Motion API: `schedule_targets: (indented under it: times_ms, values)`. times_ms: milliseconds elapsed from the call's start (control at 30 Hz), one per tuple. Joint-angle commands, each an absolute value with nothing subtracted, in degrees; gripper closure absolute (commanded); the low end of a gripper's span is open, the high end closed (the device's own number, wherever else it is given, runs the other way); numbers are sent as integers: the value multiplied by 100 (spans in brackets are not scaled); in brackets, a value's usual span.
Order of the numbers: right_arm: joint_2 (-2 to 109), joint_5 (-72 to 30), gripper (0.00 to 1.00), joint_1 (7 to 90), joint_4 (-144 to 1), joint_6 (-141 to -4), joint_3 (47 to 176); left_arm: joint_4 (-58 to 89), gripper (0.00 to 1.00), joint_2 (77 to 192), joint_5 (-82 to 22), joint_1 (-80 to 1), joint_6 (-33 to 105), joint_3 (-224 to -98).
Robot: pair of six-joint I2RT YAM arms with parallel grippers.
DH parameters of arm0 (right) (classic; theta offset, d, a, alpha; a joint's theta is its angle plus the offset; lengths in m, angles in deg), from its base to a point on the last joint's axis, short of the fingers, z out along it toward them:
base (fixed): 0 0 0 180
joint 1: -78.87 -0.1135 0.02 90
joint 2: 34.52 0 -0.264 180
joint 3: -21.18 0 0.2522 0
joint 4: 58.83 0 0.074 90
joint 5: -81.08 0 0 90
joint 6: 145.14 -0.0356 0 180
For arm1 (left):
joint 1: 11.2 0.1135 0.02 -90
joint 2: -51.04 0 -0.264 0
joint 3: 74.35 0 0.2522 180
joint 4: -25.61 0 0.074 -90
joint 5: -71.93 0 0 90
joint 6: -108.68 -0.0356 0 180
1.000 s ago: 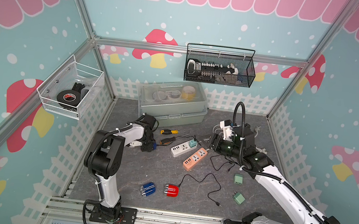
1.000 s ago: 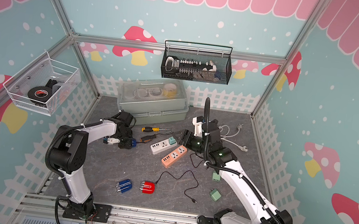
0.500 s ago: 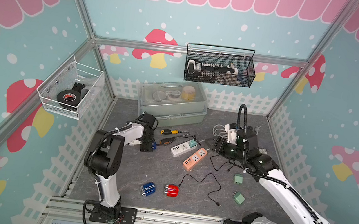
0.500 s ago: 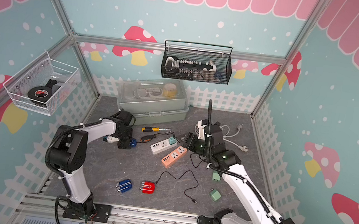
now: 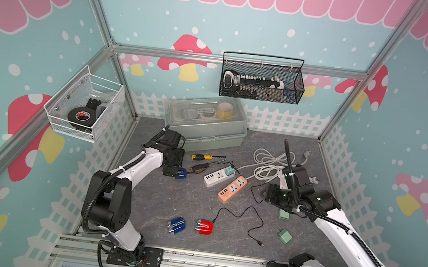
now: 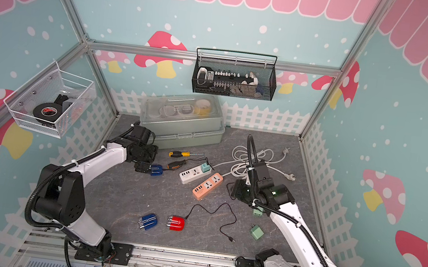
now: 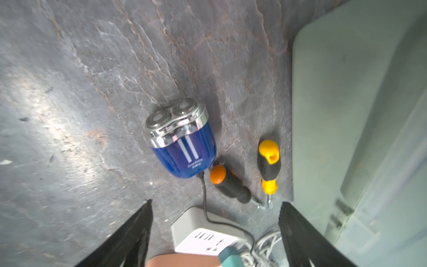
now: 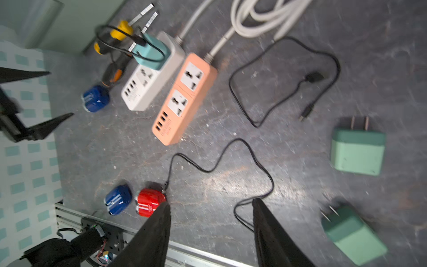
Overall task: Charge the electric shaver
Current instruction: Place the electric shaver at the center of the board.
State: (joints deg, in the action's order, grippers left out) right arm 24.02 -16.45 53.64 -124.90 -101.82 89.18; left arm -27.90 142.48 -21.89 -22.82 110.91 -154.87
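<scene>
Just beyond the spread left pincer [image 7: 216, 202] lies the corded blue shaver [image 7: 184, 148].

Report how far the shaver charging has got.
Looks done: a black cable runs from the blue shaver to the teal adapter, which sits in the white strip. In hand: nothing; the left gripper is open just clear of that shaver, the right gripper open and empty. Left: perhaps only pulling back; whether the strip is live I cannot tell. The red shaver has a loose lead.
</scene>
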Motion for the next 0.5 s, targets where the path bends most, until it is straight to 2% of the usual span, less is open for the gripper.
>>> schedule_targets:
  times_ms: [0,167,333,467]
  values:
    - [2115,-1394,45,5267,-13661,-9980,8463,-3336,16,13891,-2297,-2457,10043,-15337]
    - [2008,-1069,45,5243,-13304,-10429,8088,-3710,17,13468,-2286,-2757,9110,-15309]
    - [2894,-707,45,5593,-12697,-11062,8527,-3870,24,13073,-2152,-3313,7971,-15501]
    - [3456,-665,59,6024,-12138,-11271,8646,-3869,32,12828,-2073,-3686,7310,-15555]
